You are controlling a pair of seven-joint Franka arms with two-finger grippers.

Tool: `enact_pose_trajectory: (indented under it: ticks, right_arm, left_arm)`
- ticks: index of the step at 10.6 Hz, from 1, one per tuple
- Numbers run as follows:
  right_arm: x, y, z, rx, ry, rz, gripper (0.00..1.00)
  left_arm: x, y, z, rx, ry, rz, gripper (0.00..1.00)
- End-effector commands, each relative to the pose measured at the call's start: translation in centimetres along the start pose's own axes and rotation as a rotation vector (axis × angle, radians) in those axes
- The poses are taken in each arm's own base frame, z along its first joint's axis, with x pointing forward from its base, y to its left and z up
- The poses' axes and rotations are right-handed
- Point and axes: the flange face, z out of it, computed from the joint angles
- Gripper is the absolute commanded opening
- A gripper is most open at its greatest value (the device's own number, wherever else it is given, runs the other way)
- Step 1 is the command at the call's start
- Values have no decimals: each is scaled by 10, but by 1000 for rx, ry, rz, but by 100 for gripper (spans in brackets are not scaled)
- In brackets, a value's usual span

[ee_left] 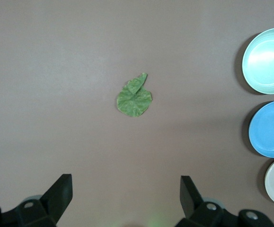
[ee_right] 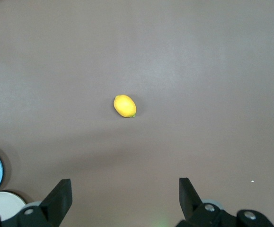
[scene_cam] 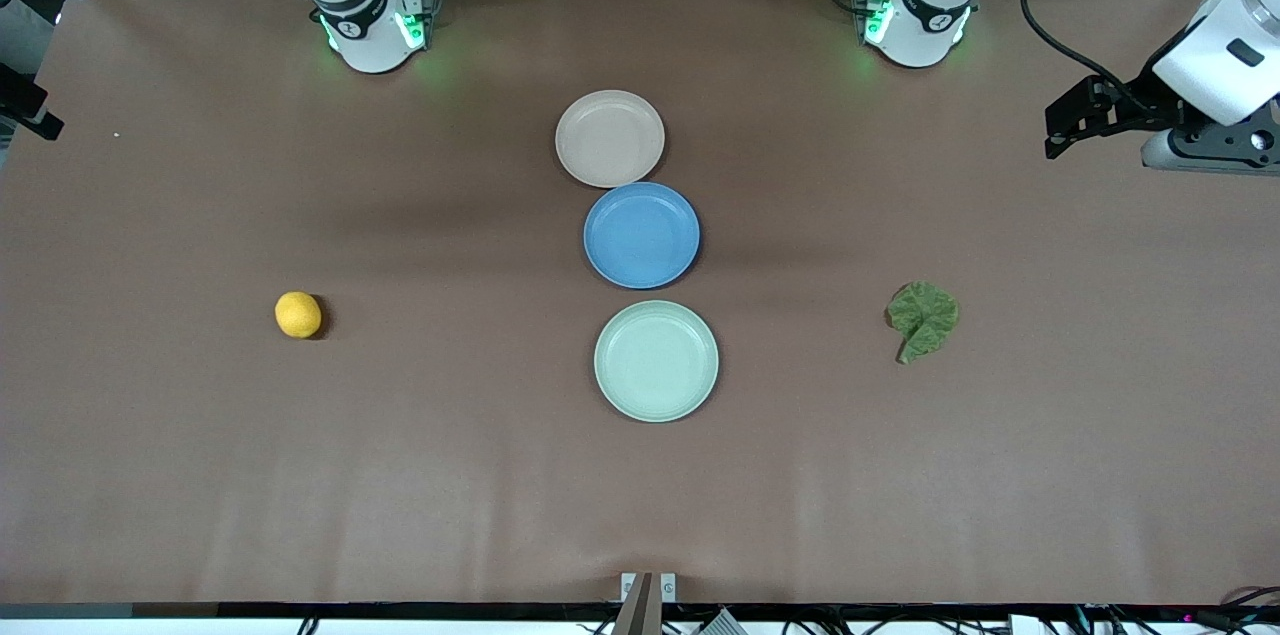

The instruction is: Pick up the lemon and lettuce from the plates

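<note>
Three plates sit in a row mid-table, with the blue plate [scene_cam: 641, 235] as landmark: the mint green plate [scene_cam: 656, 360] lies just nearer the front camera, the beige plate [scene_cam: 609, 138] just farther, touching its rim. All three are bare. Well toward the left arm's end lies the lettuce [scene_cam: 923, 319], flat on the table; high over it hangs the left gripper [ee_left: 126, 201], fingers wide. Well toward the right arm's end rests the lemon [scene_cam: 298, 314], under the right gripper [ee_right: 125, 201], equally wide.
</note>
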Motion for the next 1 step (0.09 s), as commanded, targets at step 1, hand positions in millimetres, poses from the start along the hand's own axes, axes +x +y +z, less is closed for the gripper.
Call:
enact_pose_trajectory:
  ticks: [1]
  right_arm:
    - [0, -1, 1, 20, -1, 6, 100]
  left_arm:
    - [-7, 0, -5, 19, -19, 7, 100]
